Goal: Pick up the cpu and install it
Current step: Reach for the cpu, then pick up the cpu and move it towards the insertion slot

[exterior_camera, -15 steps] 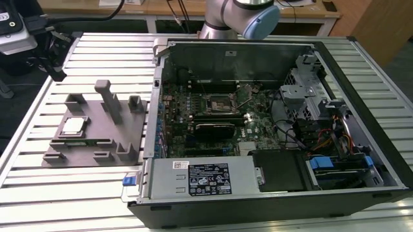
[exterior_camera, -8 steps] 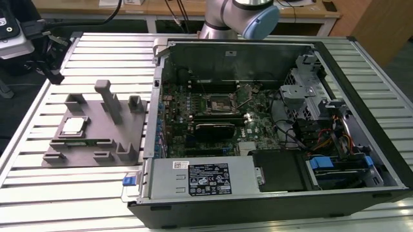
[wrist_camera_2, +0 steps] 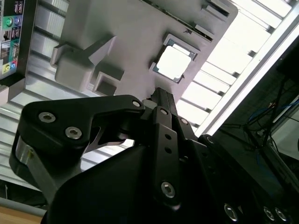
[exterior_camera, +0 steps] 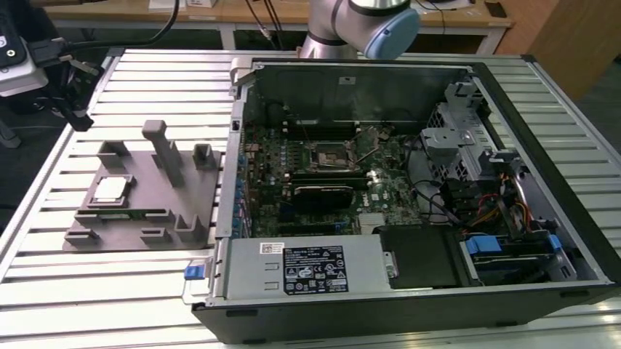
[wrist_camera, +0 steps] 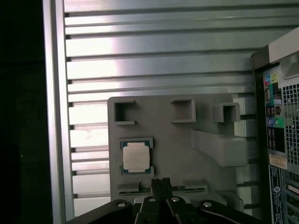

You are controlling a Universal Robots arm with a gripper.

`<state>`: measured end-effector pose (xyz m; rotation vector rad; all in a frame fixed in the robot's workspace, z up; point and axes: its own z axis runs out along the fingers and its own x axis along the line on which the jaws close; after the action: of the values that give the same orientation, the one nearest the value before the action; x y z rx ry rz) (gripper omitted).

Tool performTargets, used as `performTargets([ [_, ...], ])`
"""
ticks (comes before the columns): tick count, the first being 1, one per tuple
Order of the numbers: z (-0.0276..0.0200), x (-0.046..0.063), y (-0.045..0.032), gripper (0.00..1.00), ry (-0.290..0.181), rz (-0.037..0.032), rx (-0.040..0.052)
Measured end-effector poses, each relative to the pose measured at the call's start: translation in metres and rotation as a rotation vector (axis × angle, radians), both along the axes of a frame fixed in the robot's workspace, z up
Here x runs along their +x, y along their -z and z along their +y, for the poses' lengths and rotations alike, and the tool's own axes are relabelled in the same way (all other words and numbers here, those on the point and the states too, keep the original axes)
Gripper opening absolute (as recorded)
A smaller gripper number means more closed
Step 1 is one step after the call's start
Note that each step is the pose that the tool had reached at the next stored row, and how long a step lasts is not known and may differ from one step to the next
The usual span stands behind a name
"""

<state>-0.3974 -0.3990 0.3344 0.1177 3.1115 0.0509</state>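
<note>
Jaws are seen brought together in both wrist views, with nothing clamped between them; their black tips are held over the grey tray (wrist_camera: 163,135), near the cpu (wrist_camera: 136,156) but apart from it. The tips are clear of the tray surface. The cpu is laid flat, pale metal lid uppermost, in a square recess of the tray, and its thin darker rim is framed by the recess corners. In the exterior view, the cpu is located toward the tray's side on the exterior view's left. Several raised blocks and open square pockets are moulded into the tray elsewhere. The tray is set on the slatted aluminium bench (exterior_camera: 126,291), just beside the open computer case (exterior_camera: 408,320), on the exterior view's left of it. Inside the case, the motherboard (exterior_camera: 291,145) is exposed, and a square socket (exterior_camera: 330,154) with a metal frame is visible near its middle. The rear panel of the case, with coloured ports, is visible in the first wrist view. A section of the arm (exterior_camera: 374,25) is seen beyond the far wall of the case.
</note>
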Motion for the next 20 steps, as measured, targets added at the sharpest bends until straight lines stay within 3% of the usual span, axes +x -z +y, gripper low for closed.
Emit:
performTargets([
  [7,0.0,-0.0027,0.0094,0.11,0.0,-0.0002,-0.0001],
  [20,0.0,-0.0028,0.0106,0.11,0.0,-0.0003,0.0],
])
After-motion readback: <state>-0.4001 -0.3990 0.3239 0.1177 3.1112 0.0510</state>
